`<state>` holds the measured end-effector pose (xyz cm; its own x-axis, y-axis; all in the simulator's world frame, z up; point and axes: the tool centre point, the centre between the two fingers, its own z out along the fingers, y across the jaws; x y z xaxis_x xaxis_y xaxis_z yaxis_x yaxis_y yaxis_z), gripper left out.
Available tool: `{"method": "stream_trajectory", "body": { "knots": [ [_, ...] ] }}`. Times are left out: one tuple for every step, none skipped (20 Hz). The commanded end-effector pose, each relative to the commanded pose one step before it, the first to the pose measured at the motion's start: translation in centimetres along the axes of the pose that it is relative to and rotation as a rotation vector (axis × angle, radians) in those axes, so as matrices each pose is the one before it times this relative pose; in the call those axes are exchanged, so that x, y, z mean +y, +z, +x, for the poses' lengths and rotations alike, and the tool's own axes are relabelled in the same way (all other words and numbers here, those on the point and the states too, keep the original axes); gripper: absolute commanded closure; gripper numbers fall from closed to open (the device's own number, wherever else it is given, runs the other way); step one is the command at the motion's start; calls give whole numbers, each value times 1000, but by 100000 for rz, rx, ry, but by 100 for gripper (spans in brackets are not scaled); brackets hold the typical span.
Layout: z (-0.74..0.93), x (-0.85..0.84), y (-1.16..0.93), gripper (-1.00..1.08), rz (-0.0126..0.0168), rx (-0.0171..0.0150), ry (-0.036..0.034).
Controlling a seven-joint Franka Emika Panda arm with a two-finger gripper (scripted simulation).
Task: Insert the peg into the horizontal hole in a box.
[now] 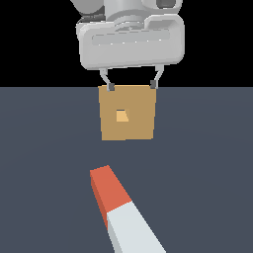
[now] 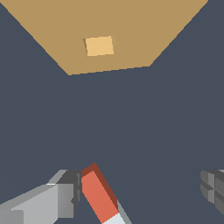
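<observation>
The peg (image 1: 121,207) lies flat on the dark floor, its red-orange half towards the box and its pale grey-white half running out of the exterior view's lower edge. The tan box (image 1: 138,123) stands upright beyond it, with the lighter square hole (image 1: 121,116) in the middle of its face. My gripper (image 1: 132,86) is open and empty, high up, its fingertips level with the box's top edge. In the wrist view the peg's red end (image 2: 99,197) lies between the fingers (image 2: 65,192), close to one of them. The box (image 2: 131,35) and hole (image 2: 99,45) lie farther off.
Dark grey-blue floor (image 1: 207,163) stretches around the box and peg. No other objects show.
</observation>
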<state>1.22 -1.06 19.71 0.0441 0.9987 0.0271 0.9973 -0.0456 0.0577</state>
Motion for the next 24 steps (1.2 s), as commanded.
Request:
{"method": "stream_trajectory", "body": {
  "knots": [
    [-1, 1, 1, -92, 0, 0, 0],
    [-41, -4, 6, -92, 0, 0, 0],
    [-15, -14, 30, -92, 17, -4, -168],
    [-80, -22, 46, -92, 23, -3, -194],
    [-105, -30, 65, -92, 34, -4, -283],
    [-132, -39, 84, -92, 44, -5, -369],
    [-165, -47, 102, -92, 53, -6, -444],
    [-192, -55, 121, -92, 63, -7, -531],
    [-226, -64, 139, -92, 72, -9, -606],
    [-254, -72, 158, -92, 82, -10, -689],
    [-284, -80, 177, -92, 92, -11, -770],
    [-314, -88, 196, -92, 101, -12, -851],
    [-344, -96, 214, -92, 111, -13, -933],
    [-374, -104, 233, -92, 121, -14, -1015],
    [-405, -112, 252, -92, 131, -15, -1097],
    [-437, -120, 271, -92, 140, -17, -1178],
    [-468, -128, 291, -92, 150, -18, -1260],
    [-498, -135, 310, -92, 160, -19, -1345],
    [-531, -143, 330, -92, 170, -20, -1428],
    [-564, -151, 350, -92, 181, -22, -1515],
    [-591, -157, 368, -92, 190, -23, -1592],
    [-599, -157, 372, -92, 192, -23, -1606],
    [-602, -157, 374, -92, 193, -24, -1615],
    [-607, -156, 377, -92, 194, -24, -1624]
  ]
}}
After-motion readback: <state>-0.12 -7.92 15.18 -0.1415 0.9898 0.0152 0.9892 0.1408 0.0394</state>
